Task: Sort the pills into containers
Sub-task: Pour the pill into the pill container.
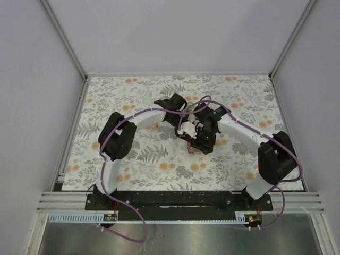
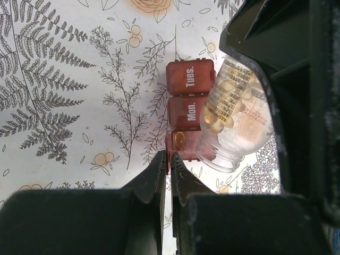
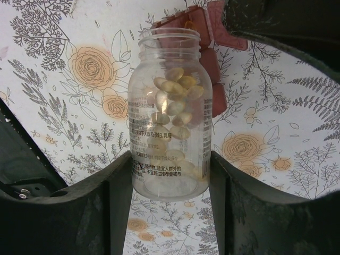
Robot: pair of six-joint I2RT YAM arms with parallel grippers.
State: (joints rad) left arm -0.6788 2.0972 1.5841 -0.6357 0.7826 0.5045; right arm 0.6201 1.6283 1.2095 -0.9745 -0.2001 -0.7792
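Right wrist view: you see the right end effector [image 3: 169, 183] grasping a clear bottle [image 3: 169, 122] by its lower body, one finger on each side. The bottle is uncapped and holds pale-yellow pills [image 3: 172, 93], which lie along its wall from the base up toward the shoulder. The dark-red pill box [image 3: 217, 98] lies just beyond the bottle's open mouth and is partly hidden behind the bottle. In the left wrist view, the left end effector [image 2: 170, 159] is clenched, with its fingers nearly together, pinching an edge of the pill box. Its tips sit at the end compartment next to the one marked "Mon.". A single pill [image 2: 179, 139] shows in that end compartment; you cannot tell from this view whether its lid is raised. The compartments marked "Mon." and "Tues." have their lids down. The bottle is tilted over one long edge of the pill box, with its mouth level with the end compartment. In the top external view, both arms meet over the pill box, near the middle of the counter [image 1: 133, 159], which is covered by a leaf-and-flower cloth.
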